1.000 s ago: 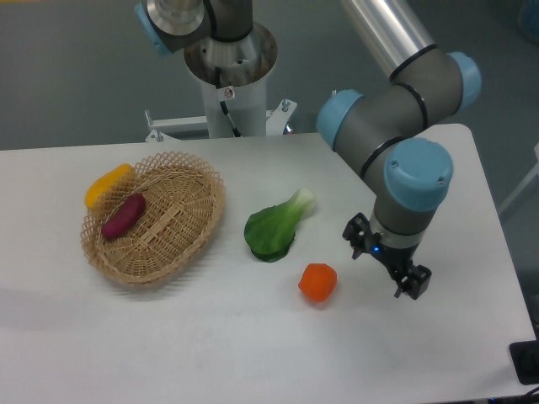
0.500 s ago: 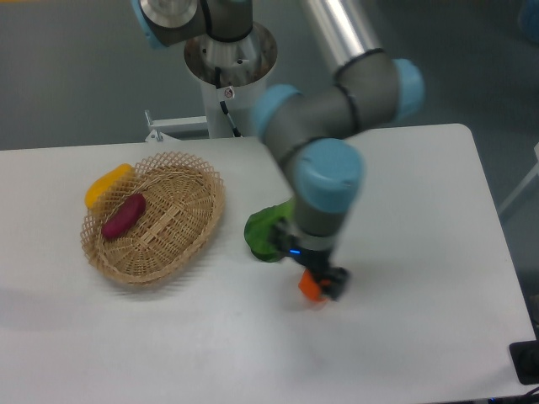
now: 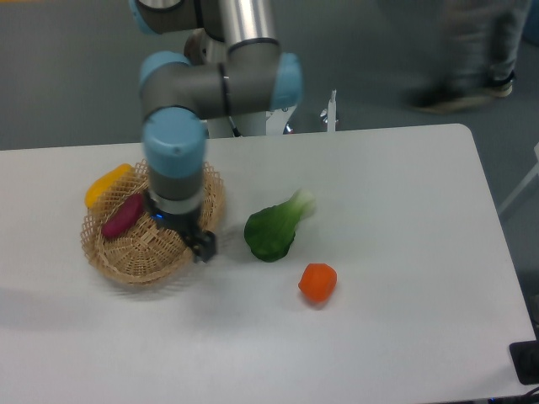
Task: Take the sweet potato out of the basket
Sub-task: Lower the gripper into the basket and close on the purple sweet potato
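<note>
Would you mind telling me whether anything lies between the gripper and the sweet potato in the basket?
Nothing visible does. The gripper hangs over the right part of the basket, and the sweet potato lies uncovered in its left part. The yellow vegetable sits at the far left rim, beyond the sweet potato, not in the path.

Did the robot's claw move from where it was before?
Yes. The gripper went left, from the table's right side past the orange-red vegetable and the greens, to over the basket.

Two loose vegetables out on the white table (image 3: 404,337).
Yellow vegetable (image 3: 108,184) far left in the basket, green bok choy (image 3: 276,229) mid-table, orange-red one (image 3: 317,282) just nearer and right.
</note>
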`<state>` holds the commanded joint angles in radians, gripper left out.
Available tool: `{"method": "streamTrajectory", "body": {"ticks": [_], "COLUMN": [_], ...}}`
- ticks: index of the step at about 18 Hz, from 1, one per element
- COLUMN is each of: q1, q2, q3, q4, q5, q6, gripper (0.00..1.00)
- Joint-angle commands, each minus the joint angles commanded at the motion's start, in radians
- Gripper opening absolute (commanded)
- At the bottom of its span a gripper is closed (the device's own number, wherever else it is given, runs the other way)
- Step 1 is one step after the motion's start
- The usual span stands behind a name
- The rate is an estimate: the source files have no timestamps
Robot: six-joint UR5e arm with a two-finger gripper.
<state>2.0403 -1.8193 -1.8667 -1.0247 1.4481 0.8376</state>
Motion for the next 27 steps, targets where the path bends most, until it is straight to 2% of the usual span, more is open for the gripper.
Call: {"method": "streamTrajectory", "body": {"ticks": [8,14,16,21,23,24,27], "q1": [-0.045,-0.072,-0.075,-0.089,-0.098,-0.100,-0.100], "q2": [-0.029,-0.089,-0.094,-0.098,-0.103,-0.101,-0.086], "q3": [-0.057,-0.046,-0.045,-0.048,-0.046,-0.045,-0.042], "q4": [-0.002,0.000,0.000,-0.002,-0.002,-0.002,-0.003], "q5": [-0.054,-0.052,-0.052,-0.054,-0.054,-0.054,-0.055], "q6": [-0.029,-0.101,-0.110,-0.135,-0.169,-0.181,-0.190], "gripper": [1.00,1.00,0.95,0.80,0.70,0.63,0.33]}}
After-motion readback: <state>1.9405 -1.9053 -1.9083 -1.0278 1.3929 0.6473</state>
